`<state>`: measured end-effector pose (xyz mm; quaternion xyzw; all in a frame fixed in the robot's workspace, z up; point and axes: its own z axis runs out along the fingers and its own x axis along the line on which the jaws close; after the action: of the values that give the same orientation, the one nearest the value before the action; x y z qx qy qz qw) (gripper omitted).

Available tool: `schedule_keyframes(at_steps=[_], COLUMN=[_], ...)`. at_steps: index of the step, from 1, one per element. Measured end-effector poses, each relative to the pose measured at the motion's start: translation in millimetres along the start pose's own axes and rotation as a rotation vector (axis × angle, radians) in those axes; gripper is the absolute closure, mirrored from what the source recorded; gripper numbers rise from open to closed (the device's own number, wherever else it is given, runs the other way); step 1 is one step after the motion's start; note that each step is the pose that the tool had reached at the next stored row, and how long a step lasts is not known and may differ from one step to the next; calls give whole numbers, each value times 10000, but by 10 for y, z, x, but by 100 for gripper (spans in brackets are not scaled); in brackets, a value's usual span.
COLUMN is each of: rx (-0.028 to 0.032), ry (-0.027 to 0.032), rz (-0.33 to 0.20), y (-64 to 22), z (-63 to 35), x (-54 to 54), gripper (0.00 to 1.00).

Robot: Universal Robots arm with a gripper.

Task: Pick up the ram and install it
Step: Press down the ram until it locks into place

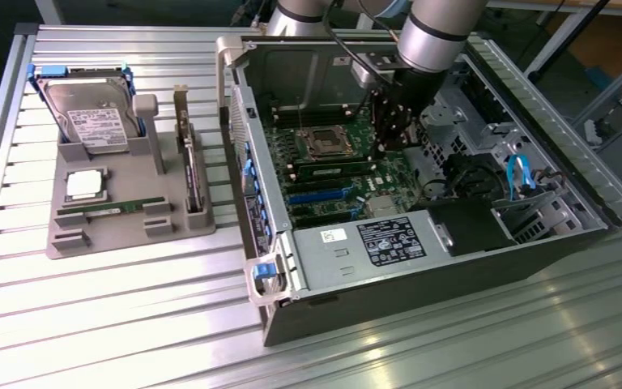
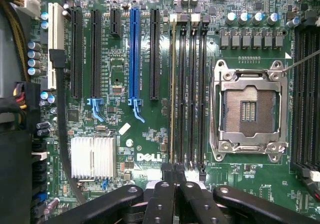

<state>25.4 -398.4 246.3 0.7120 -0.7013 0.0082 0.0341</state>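
Green, long, narrow RAM stick [image 2: 173, 88] stands edge-on in a black memory slot beside the silver CPU socket [image 2: 248, 111] on the motherboard [image 1: 338, 174]. Black gripper [image 2: 175, 176] sits directly over its end, jaws together against the stick's edge.

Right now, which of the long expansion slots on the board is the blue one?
The blue slot is the fourth of the five long slots, counted from the heat sink side toward the processor socket. Its neighbours are all black.
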Motion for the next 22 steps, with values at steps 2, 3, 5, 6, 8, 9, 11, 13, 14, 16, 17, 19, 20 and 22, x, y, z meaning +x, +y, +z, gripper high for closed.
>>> schedule_keyframes(at_steps=[2,3,5,6,8,9,11,13,14,16,17,19,20,22], rx=[-1,-1,0,0,1,12,72,118,175,304,360,415,444,488], ry=[1,3,-1,0,3,2,2,3,3,5,6,7,8,8], rz=[0,0,0,0,0,0,3,8,11,18,21,25,27,29], y=[2,3,3,3,49,98,185,232,280,370,406,441,458,490], z=[-51,-76,-77,-77,-77,-75,-71,-70,-67,-65,-65,-65,-66,-67], x=[3,5,4,5,2,0,-2,-4,-6,-7,-8,-9,-9,-10], gripper=[90,90,90,90,90,90,90,90,90,90,90,90,90,90])
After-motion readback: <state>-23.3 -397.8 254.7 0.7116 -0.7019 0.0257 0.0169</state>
